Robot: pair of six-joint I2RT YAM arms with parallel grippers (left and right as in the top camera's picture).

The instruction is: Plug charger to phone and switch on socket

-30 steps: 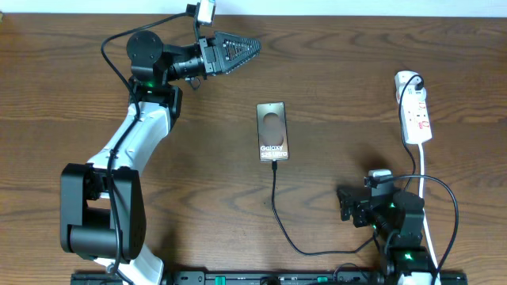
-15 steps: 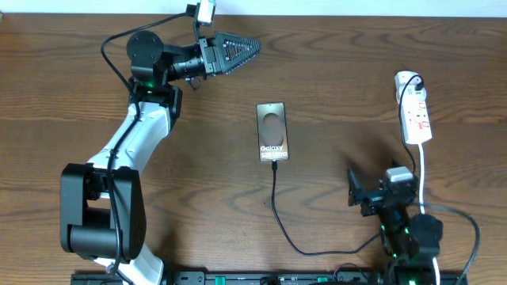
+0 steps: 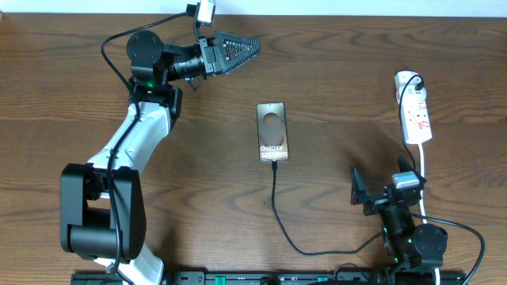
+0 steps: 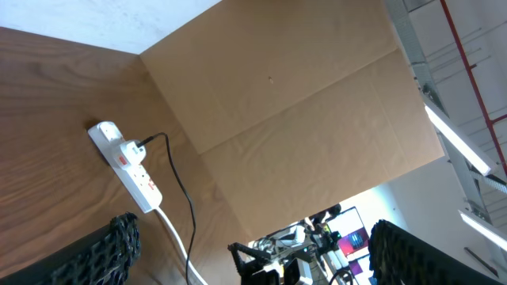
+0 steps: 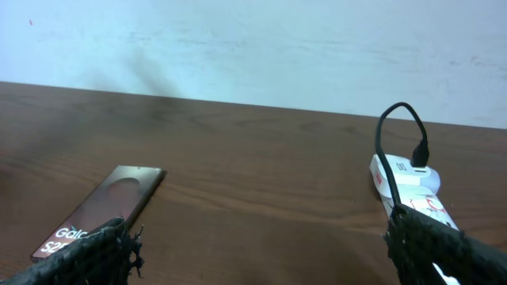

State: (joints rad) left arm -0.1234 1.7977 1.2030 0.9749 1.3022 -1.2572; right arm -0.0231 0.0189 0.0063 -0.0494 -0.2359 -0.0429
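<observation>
As seen from above the dark brown wooden table (image 3: 356,79), the contents read as follows.

Item: flat rectangular phone (image 3: 272,131) with a bronze-brown screen, a dark oval and white "Galaxy" lettering. It lies face up at the middle of the table, long side running away from the arms' bases.

Item: thin black charger (image 3: 275,207) cable. Its small tip meets the phone's near short edge. The line drops toward the near edge, then bends across under the right arm and up to the socket strip. Whether the tip is fully seated cannot be told.

Item: narrow white socket (image 3: 416,111) strip with red-marked switches, at the far right of the table, well apart from the phone. A black plug (image 3: 413,79) sits in its far end and a white cord (image 3: 422,170) leaves its near end. The switch positions are too small to read.

Item: right hand (image 3: 358,188), near the socket's cord, spread wide and holding nothing. In its wrist view the phone (image 5: 99,212) lies left and the socket (image 5: 412,194) right.

Item: left hand (image 3: 238,49), near the middle of the far side, raised and turned sideways, spread wide and empty. Its wrist view looks toward the socket (image 4: 131,168).
</observation>
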